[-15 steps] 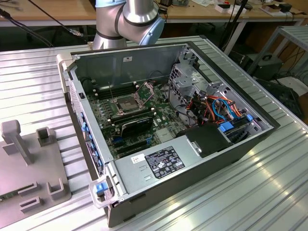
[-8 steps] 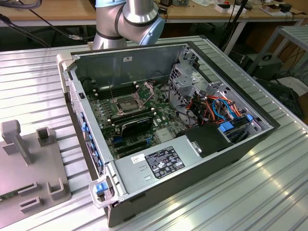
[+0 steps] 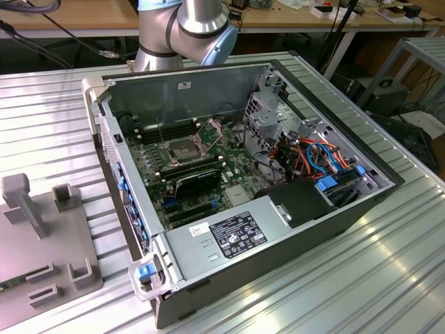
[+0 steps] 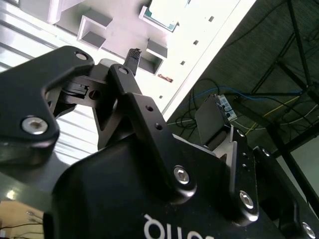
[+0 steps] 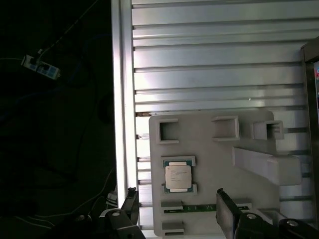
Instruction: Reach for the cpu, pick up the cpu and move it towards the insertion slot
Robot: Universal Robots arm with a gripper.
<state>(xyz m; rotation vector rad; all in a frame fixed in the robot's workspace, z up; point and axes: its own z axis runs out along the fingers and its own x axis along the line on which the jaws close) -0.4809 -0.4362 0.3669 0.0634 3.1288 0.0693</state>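
Observation:
The cpu point(image 5: 178, 175), a small pale square chip, lies flat in a recess of the grey fixture plate point(image 5: 209, 144) in the first wrist view. My gripper point(image 5: 177, 208) hovers above the plate, open, with its two dark fingers point(image 5: 130, 201) spread wider than the chip and nothing between them. The chip lies just beyond the fingertips. One fingertip point(image 4: 133, 55) also shows over the plate in the second wrist view. The insertion slot point(image 3: 182, 149), a metal-framed socket with its lid raised, sits on the motherboard inside the open computer case point(image 3: 348, 209) in the exterior view.
The fixture plate point(image 3: 42, 236) lies at the exterior view's left, with upright pegs and brackets. Inside the case are a labelled power supply point(image 3: 233, 236), a drive cage and coloured cables point(image 3: 313, 156). The ribbed metal table point(image 5: 209, 59) ends at an edge beside the plate.

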